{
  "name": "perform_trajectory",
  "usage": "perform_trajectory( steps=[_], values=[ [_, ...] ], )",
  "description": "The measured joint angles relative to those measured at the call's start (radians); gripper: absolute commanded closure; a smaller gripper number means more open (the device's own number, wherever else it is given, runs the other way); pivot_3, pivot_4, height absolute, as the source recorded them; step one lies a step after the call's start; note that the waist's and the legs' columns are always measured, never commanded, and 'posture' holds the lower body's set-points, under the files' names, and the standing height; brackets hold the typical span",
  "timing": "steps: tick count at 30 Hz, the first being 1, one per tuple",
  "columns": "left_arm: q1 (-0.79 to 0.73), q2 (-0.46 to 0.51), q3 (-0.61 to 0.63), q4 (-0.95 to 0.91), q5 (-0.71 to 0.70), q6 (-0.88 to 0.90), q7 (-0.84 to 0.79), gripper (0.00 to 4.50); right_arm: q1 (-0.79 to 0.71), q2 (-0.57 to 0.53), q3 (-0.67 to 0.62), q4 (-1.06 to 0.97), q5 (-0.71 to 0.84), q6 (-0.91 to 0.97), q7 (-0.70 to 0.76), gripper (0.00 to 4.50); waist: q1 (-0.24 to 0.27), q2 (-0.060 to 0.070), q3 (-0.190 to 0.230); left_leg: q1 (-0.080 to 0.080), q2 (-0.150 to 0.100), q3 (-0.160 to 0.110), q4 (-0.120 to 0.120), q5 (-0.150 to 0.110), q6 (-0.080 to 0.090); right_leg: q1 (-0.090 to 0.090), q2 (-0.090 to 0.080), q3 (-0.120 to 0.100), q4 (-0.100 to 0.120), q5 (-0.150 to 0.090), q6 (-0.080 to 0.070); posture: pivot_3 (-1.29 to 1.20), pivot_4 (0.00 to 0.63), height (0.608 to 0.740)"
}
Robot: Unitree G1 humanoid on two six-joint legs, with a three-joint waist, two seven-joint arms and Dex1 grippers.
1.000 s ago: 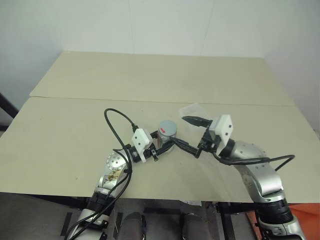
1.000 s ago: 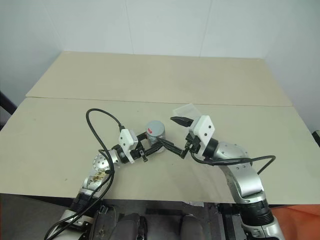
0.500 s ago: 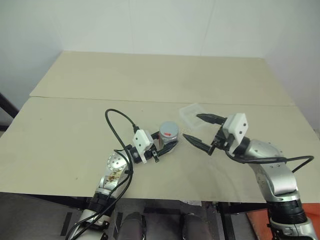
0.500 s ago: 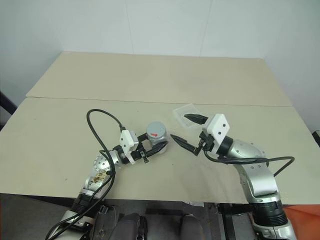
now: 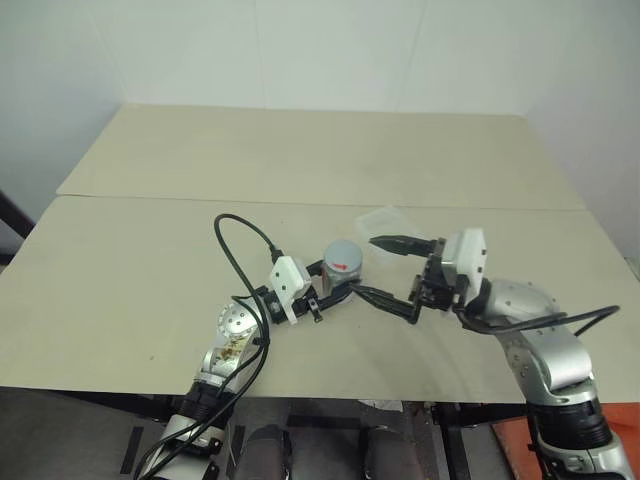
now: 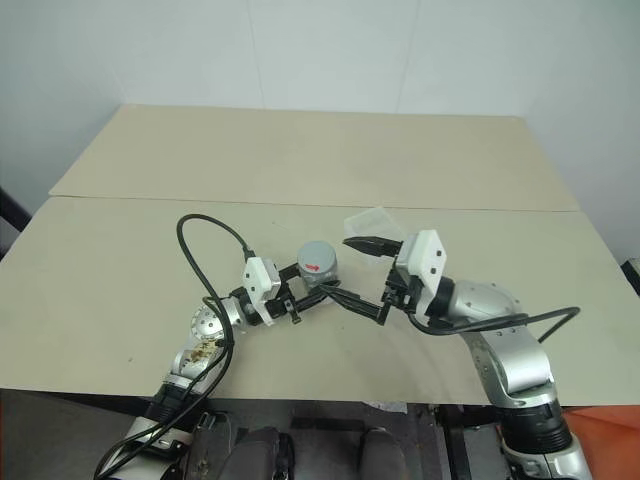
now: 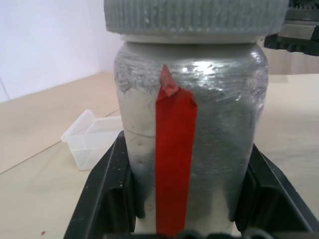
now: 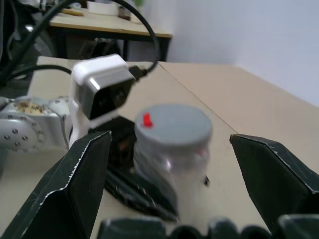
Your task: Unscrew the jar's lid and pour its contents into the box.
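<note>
Holding the small silvery-grey cylindrical jar [image 5: 340, 268] upright just above the beige tabletop [image 5: 150, 260], my left gripper [image 5: 333, 290] has its two black fingers clamped on the jar's body, below the ribbed grey round lid [image 7: 195, 17] that is screwed on top. My right gripper [image 5: 385, 268] faces the jar from its three o'clock side, fingers spread wide, one tip past the jar's far side and the other low at its near side, not yet touching the lid as far as I can tell. The jar's long axis stands vertical, so I judge my right fingers must close across the lid and twist. The shallow clear plastic square box [image 5: 381, 221] lies near, at the jar's one o'clock.
</note>
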State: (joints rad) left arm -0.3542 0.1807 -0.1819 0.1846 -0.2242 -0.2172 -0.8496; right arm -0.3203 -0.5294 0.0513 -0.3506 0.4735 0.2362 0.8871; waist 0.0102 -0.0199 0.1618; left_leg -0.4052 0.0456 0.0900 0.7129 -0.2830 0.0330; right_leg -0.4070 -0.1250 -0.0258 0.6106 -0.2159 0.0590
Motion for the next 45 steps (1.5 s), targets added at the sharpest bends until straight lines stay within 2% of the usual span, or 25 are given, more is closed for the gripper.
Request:
perform_trajectory(
  steps=[5,18,21,24,25,36,45],
  values=[
    [0.0,0.0,-0.006,0.001,0.006,-0.002,-0.003,2.5,-0.055,0.035,0.055,0.046,-0.03,0.019,-0.007,0.07,0.002,0.0,0.0,-0.001,0.0,0.0,0.0,0.0,0.0,0.0,0.0,-0.001,0.0,0.0,0.0,0.0,0.15,0.74],
    [0.0,-0.008,-0.014,0.001,0.013,-0.002,-0.003,2.5,-0.086,0.066,0.061,0.067,-0.037,0.061,-0.018,0.07,0.001,0.0,0.0,-0.001,0.0,0.0,0.0,0.0,0.0,0.0,0.0,-0.001,0.0,0.0,0.0,0.0,0.15,0.74],
    [0.0,-0.009,-0.014,0.001,0.013,-0.002,-0.003,2.5,-0.086,0.066,0.06,0.067,-0.037,0.062,-0.017,0.62,0.001,0.0,0.0,-0.001,0.0,0.0,0.0,0.0,0.0,0.0,0.0,-0.001,0.0,0.0,0.0,0.0,0.15,0.74],
    [0.0,-0.009,-0.014,0.001,0.014,-0.004,-0.004,2.5,-0.085,0.067,0.061,0.067,-0.039,0.062,-0.018,1.58,0.001,0.0,0.0,-0.001,0.0,0.0,0.0,0.0,0.0,0.0,0.0,-0.001,0.0,0.0,0.0,0.0,0.15,0.74],
    [0.0,-0.01,-0.013,0.001,0.015,-0.007,-0.004,2.5,-0.084,0.069,0.061,0.067,-0.039,0.062,-0.019,1.72,0.001,0.0,0.0,-0.001,0.0,0.0,0.0,0.0,0.0,0.0,0.0,-0.001,0.0,0.0,0.0,0.0,0.15,0.74],
    [0.0,-0.008,-0.012,0.006,0.023,-0.018,-0.002,2.5,-0.082,0.084,0.062,0.065,-0.052,0.065,-0.027,1.72,0.001,0.0,0.0,-0.001,0.0,0.0,0.0,0.0,0.0,0.0,0.0,-0.001,0.0,0.0,0.0,0.0,0.15,0.74],
    [0.0,-0.004,-0.021,0.008,0.035,-0.027,-0.002,2.5,-0.082,0.115,0.022,0.013,0.08,0.211,-0.093,1.72,0.001,0.0,0.0,-0.001,0.0,0.0,0.0,0.0,0.0,0.0,0.0,-0.001,0.0,0.0,0.0,0.0,0.15,0.74]
  ],
)
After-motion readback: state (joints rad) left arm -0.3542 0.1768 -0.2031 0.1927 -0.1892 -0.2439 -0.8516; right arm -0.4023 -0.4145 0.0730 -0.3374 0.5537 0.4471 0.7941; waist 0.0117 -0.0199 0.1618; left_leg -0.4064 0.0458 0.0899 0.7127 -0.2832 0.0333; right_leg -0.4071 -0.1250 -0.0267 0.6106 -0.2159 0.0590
